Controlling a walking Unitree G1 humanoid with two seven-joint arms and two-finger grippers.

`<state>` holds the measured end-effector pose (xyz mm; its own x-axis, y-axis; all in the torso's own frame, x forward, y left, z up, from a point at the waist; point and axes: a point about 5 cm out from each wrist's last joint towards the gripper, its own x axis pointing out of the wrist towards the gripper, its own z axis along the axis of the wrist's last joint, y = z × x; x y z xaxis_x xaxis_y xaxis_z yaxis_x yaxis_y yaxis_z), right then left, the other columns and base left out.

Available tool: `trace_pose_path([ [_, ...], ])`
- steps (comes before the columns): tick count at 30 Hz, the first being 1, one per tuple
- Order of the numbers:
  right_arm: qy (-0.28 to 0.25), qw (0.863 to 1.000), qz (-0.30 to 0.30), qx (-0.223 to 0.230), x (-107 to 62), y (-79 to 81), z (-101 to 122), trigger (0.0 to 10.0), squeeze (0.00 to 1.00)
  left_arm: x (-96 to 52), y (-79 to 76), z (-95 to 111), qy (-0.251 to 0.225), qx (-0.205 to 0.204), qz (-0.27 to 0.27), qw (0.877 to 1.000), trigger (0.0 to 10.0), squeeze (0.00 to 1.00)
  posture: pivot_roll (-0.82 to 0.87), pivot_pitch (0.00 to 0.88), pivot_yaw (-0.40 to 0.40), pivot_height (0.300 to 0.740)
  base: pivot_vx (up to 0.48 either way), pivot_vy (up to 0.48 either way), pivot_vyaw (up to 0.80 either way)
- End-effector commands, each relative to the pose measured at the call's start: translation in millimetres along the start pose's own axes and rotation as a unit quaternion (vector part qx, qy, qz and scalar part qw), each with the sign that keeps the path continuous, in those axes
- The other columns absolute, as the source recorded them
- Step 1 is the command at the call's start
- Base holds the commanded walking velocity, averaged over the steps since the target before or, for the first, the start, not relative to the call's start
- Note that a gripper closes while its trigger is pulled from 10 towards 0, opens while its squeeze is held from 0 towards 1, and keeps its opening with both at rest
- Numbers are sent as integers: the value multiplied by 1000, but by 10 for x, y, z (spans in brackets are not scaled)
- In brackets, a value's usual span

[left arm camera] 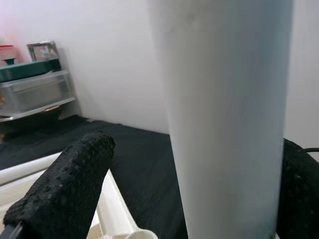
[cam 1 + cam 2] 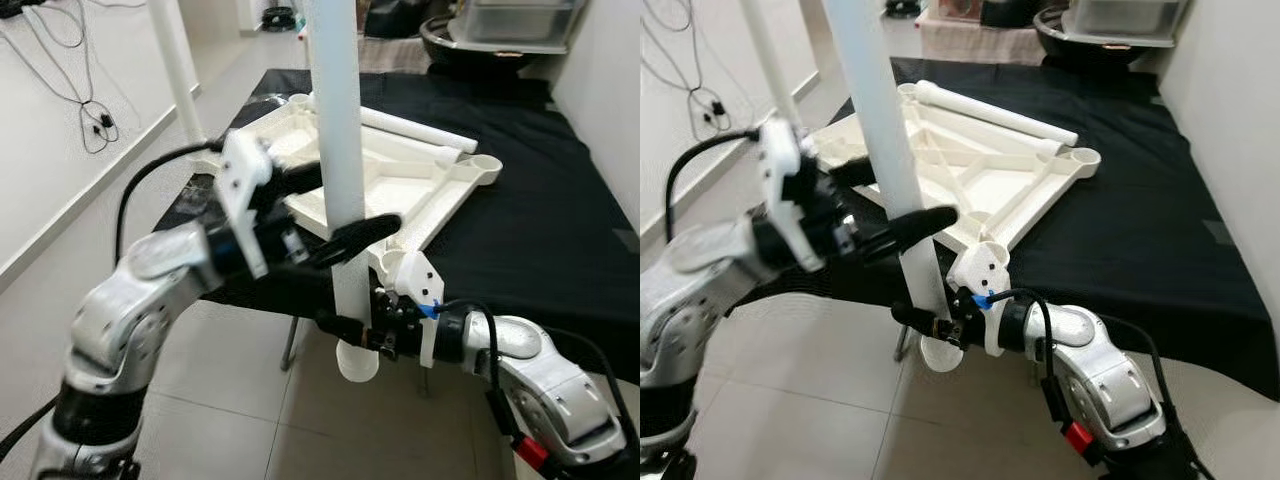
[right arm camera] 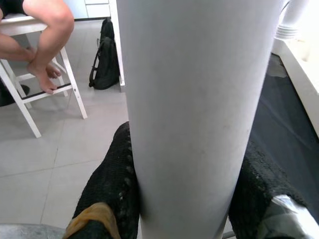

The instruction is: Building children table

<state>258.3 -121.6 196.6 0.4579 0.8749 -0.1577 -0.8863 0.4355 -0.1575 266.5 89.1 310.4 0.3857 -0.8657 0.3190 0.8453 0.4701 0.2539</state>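
Note:
A long white table leg stands upright in front of the black-covered table. Its flared lower end hangs above the floor tiles. My right gripper is shut on the leg low down, with both black fingers pressed against it. Higher up, my left gripper is open around the leg. One of its fingers stands clear of the tube. The white tabletop lies upside down on the black cloth, and a second leg lies along its far edge.
A white post rises at the left beside a wall with hanging cables. Plastic tubs stand behind the table. A person's legs rest on a white stool, with a black backpack on the floor nearby.

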Motion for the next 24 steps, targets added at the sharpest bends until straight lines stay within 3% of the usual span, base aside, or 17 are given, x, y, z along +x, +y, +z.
trace_pose_path([
  [1, -10, 1000, 11, -10, 27, 39, 45, 10000, 0, 74, -19, -28, 1, -24, -22, 999, 0, 0, -30, 107, 27, 740, 0, 0, 0],
  [5, -10, 1000, 2, -15, 42, 26, 53, 10000, 0, 148, -95, -88, 13, -36, -67, 997, 0, 0, -33, 109, 32, 740, 0, 0, 0],
  [10, -14, 1000, -5, -15, 48, 12, 72, 10000, 0, 160, -49, -84, 19, -30, -68, 997, 0, 0, -32, 110, 33, 740, 0, 0, 0],
  [14, -16, 1000, -12, -15, 71, -3, 79, 10000, 0, 136, 0, 3, 11, -36, -71, 997, 0, 0, -28, 115, 34, 740, 0, 0, 0],
  [21, -25, 999, -44, -4, 110, -72, 91, 10000, 0, 137, -49, 124, -16, -64, -111, 992, 0, 0, -27, 117, 31, 740, 0, 0, 0],
  [22, -37, 998, -44, 11, 116, -85, 97, 10000, 757, 127, -74, 131, -14, -67, -132, 989, 0, 0, -28, 118, 30, 740, 0, 0, 0],
  [24, -45, 998, -43, 23, 121, -94, 102, 10000, 757, 119, -92, 135, -13, -69, -148, 987, 0, 0, -28, 118, 30, 740, 0, 0, 0],
])
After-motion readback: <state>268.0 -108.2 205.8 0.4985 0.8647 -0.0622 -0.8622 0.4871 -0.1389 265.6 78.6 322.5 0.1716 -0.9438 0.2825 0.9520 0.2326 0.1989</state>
